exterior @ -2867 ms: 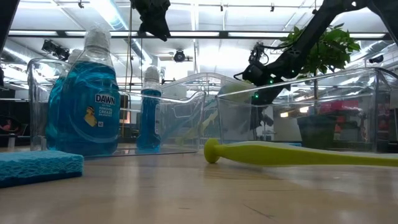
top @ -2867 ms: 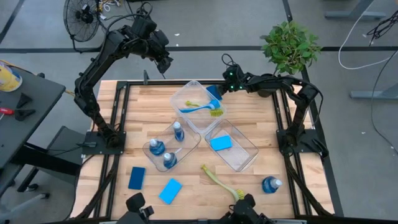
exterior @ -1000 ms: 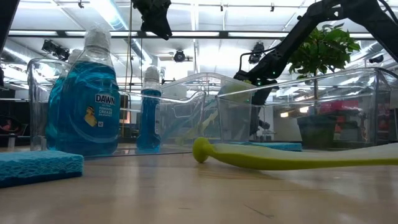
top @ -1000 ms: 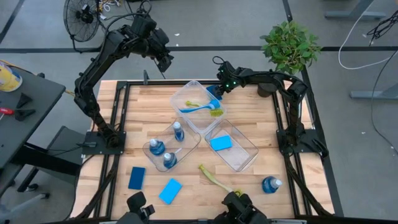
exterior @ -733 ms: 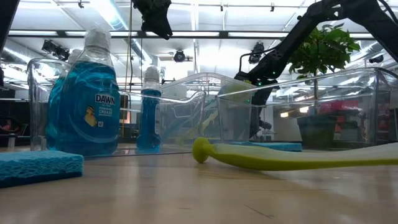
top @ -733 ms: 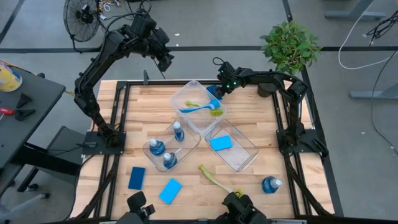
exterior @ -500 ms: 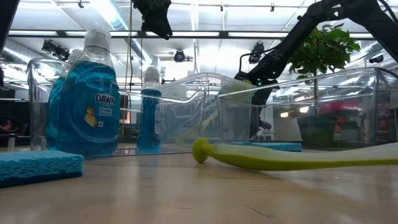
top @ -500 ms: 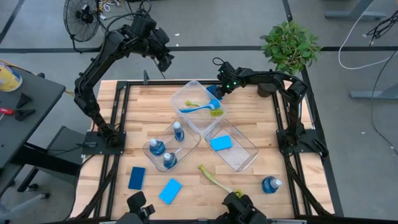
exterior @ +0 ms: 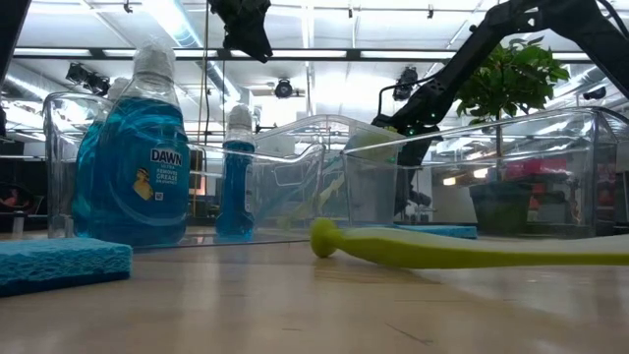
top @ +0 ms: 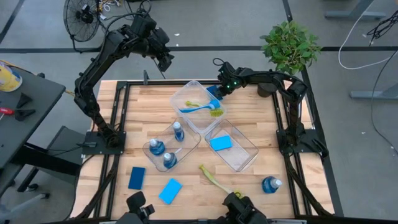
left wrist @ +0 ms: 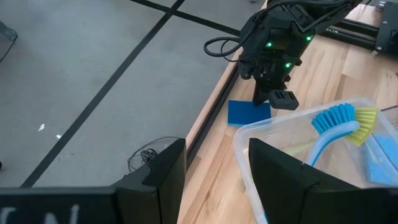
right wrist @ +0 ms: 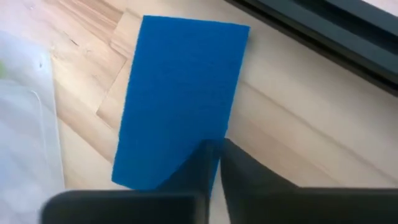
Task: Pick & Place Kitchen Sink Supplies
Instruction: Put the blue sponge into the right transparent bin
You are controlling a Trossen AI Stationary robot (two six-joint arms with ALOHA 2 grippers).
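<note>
The right claw (left wrist: 272,94) is down at the far edge of the wooden counter (top: 149,99), beside the far corner of a clear plastic bin (top: 198,104). Its two dark fingers (right wrist: 214,168) are pressed together, with their tips on the edge of a flat dark-blue rectangular sponge (right wrist: 180,99) lying flat on the wood next to the black frame rail. Whether any of the sponge is caught between them cannot be told.

The left claw (left wrist: 211,171) hangs high above the far left corner of the counter, fingers spread and holding nothing.

The bin by the right claw holds a blue long-handled dish brush (top: 200,108) and a yellow-green brush (top: 191,103). A second clear bin (top: 151,152) to the left holds three small clear bottles of blue liquid (top: 157,147). A third clear bin (top: 244,157) toward the right holds a light-blue sponge (top: 221,143).

On the near part of the counter lie a dark-blue sponge (top: 137,177), a light-blue sponge (top: 170,190) just beside it, a yellow-green long-handled brush (top: 216,178) near the middle, and another bottle of blue liquid (top: 270,185) standing upright toward the right.

A green potted plant (top: 289,45) stands past the far right corner of the counter.
</note>
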